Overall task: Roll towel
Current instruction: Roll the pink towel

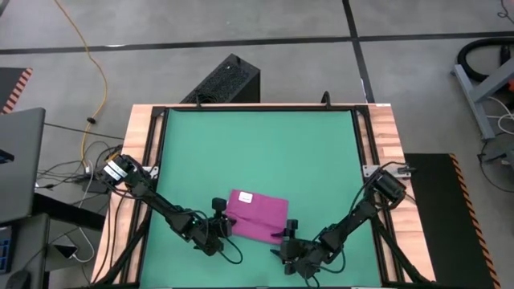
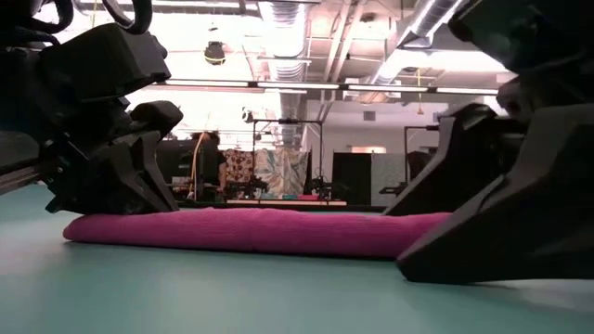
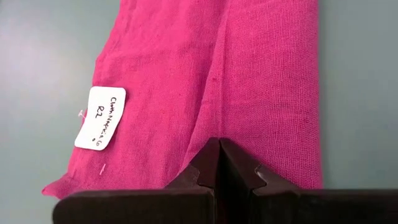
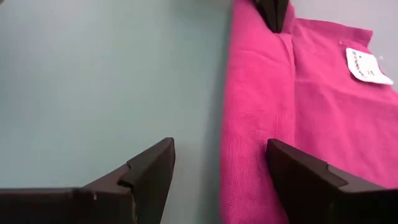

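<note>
Left claw (image 1: 222, 215) sits at the towel's left end with its two dark fingers (image 3: 219, 163) pressed tightly together; in the left wrist view their tips rest on the cloth at a fold line, though whether any fabric is pinched between them cannot be told. Its arm reaches in from the worktop's left edge, low over the green worktop (image 1: 257, 152).

Between the two claws lies the towel (image 1: 257, 217), a magenta-purple cloth, near the worktop's front edge and a little tilted in the high view. It is folded over on itself, with a raised doubled band running along one long side, seen in both wrist views. A small white tag (image 3: 100, 117) with handwritten letters lies on top of the cloth near the left claw's end. From the low view the towel (image 2: 251, 230) shows as a long, low, rounded strip flat on the green surface.

At the towel's right end is the right claw (image 1: 283, 238), fingers spread wide apart and gripping nothing. In the right wrist view one finger (image 4: 305, 180) stands over the edge of the cloth and the other finger (image 4: 146, 177) over bare green surface, so the towel's long edge runs between them. Its arm comes in from the worktop's right edge.
</note>
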Motion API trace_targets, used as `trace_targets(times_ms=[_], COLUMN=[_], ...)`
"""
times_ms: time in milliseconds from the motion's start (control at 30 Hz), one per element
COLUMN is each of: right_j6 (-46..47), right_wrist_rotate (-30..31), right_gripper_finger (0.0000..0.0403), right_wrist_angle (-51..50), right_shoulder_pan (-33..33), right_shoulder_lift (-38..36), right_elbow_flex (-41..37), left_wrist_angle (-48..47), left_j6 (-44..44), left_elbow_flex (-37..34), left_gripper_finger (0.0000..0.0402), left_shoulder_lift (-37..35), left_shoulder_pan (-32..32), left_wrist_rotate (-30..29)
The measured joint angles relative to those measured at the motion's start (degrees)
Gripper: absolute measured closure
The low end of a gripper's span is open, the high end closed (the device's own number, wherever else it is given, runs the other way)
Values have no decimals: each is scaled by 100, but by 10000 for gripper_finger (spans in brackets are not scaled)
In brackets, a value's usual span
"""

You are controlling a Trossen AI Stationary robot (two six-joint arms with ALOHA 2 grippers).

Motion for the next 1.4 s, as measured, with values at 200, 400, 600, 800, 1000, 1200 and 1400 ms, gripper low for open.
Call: trace_targets(times_ms=[200, 400, 600, 800, 1000, 1200, 1400], right_j6=[1190, 1911, 2417, 2913, 3032, 3624, 3977], right_wrist_rotate=[-61, -33, -86, -2, -3, -317, -1225], right_gripper_finger=[122, 122, 160, 273, 385, 378, 384], right_wrist_angle=[-897, -1477, -1599, -1702, -1516, -1245, -1281], right_shoulder_pan=[-70, -93, -181, -194, -119, -111, -316], right_shoulder_lift=[2, 21, 28, 27, 26, -146, -758], right_elbow_flex=[34, 18, 5, -16, -28, -32, -45], left_wrist_angle=[-15, -35, -11, 46, -7, -16, -8], left_j6=[95, 225, 354, 368, 376, 678, 992], left_elbow_flex=[-2, -2, -7, -21, -35, -37, -33], left_gripper_finger=[401, 401, 401, 401, 401, 402, 401], left_shoulder_lift=[-1, 2, 4, -156, -547, -985, -1059], left_shoulder_pan=[7, 13, 13, 7, -11, -13, -13], left_wrist_rotate=[154, 200, 232, 280, 535, 472, 268])
